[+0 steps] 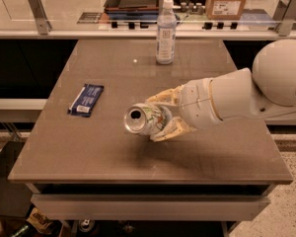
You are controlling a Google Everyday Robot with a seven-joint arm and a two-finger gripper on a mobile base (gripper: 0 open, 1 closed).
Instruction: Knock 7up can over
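Brown worktop (113, 63) seen from the front, with a glass-fronted counter running behind it. Reaching in from the right, the white arm (237, 100) is holding the hand (160, 118) over mid-worktop, where its two tan fingers are clasping the 7up can (143, 119), one above the body and one below. The can is lying on its side in that grip, its silver pull-tab top facing left toward the viewer and its base tucked into the hand. A shadow is falling on the surface beneath it; the can is hanging just above the worktop. A clear plastic bottle (166, 31) is standing upright near the far edge, well apart, and a dark blue packet (86, 99) is lying flat to the left. Judged progress: the can is already off its upright stance, so the tipping is largely done; what is remaining is letting it go so that it is resting toppled on the worktop.
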